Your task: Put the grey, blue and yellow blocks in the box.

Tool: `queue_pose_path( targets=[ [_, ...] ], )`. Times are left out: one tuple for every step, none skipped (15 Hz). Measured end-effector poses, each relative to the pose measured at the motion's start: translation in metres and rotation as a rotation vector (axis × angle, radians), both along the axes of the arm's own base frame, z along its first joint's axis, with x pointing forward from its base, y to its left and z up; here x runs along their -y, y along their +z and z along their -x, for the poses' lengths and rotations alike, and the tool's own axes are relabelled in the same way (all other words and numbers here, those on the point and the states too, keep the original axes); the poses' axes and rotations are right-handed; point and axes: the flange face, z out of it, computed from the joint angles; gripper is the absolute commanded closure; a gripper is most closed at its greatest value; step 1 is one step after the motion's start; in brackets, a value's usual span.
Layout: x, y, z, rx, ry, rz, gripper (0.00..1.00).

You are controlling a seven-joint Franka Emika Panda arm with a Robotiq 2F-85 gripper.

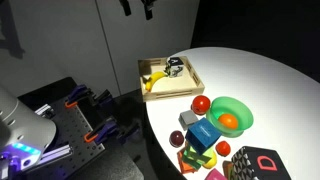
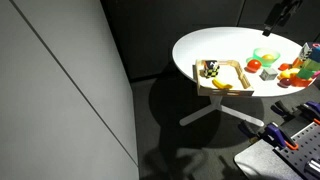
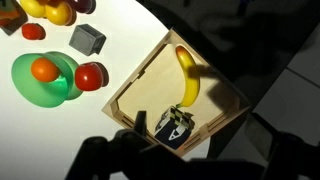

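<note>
My gripper (image 1: 136,8) hangs high above the table with its fingers (image 3: 105,158) spread as wide as they go and nothing between them. In the wrist view they show only as dark shapes along the bottom edge. Right below the wrist camera lies the wooden tray (image 3: 150,95), set at the edge of the round white table (image 1: 270,80). Inside it I see a yellow banana toy (image 3: 188,78) lying along one side, and a small dark object with white markings (image 3: 173,128) near a corner; I can't make out what it is. All three blocks lie on the table outside the tray. The grey block (image 3: 87,38) sits well apart from it, beside a red ball (image 3: 90,76) and near a green bowl (image 3: 20,85) holding an orange ball (image 3: 43,70). In an exterior view the light-blue block (image 1: 205,133) is just beside the grey one. The yellow-green block (image 1: 190,157) sits near them in the cluster of toys, close to a black box with a red D (image 1: 262,163).
</note>
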Motion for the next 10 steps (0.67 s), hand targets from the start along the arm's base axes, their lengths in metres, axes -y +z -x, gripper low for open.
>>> queue_pose_path(
  targets=[
    [0.0,0.0,0.0,0.0,0.0,0.0,0.0],
    [0.0,0.0,0.0,0.0,0.0,0.0,0.0],
    [0.0,0.0,0.0,0.0,0.0,0.0,0.0],
    [0.0,0.0,0.0,0.0,0.0,0.0,0.0],
    [0.0,0.0,0.0,0.0,0.0,0.0,0.0],
    [0.0,-0.0002,0.0,0.0,0.0,0.0,0.0],
    [0.0,-0.0008,-0.0002,-0.002,0.0,0.0,0.0],
    [0.0001,-0.0014,-0.0003,-0.004,0.0,0.0,0.0],
    [0.0005,-0.0021,-0.0004,-0.005,-0.001,-0.001,0.0],
    [0.0012,-0.0028,-0.0006,-0.007,-0.003,-0.002,0.0]
  ],
)
